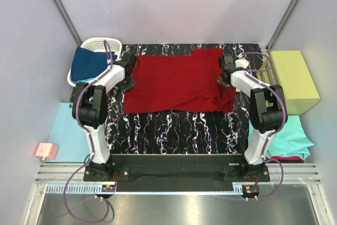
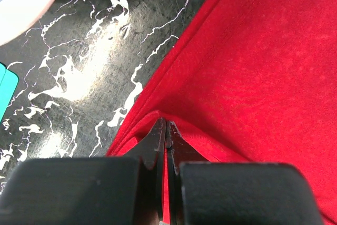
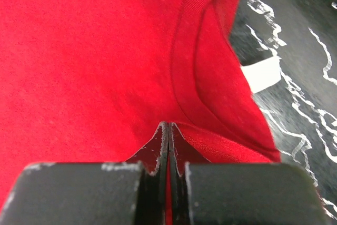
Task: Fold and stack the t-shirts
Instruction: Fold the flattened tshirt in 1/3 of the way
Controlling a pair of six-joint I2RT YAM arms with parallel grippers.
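A dark red t-shirt (image 1: 176, 80) lies spread across the far half of the black marbled table (image 1: 174, 130). My left gripper (image 1: 129, 67) is shut on its left edge; the left wrist view shows red cloth (image 2: 253, 67) pinched between the closed fingers (image 2: 157, 140). My right gripper (image 1: 226, 67) is shut on its right edge near the collar (image 3: 210, 51), with cloth between the fingers (image 3: 181, 143). A navy blue t-shirt (image 1: 88, 62) lies in the white basket (image 1: 97, 43) at far left. A teal t-shirt (image 1: 292, 138) lies over a magenta one (image 1: 288, 158) at near right.
A yellow-green box (image 1: 295, 80) stands at the right beside the table. A flat pale-blue sheet (image 1: 66, 133) lies at the left, with a small pink object (image 1: 46, 152) at its near corner. Grey walls close in the far side.
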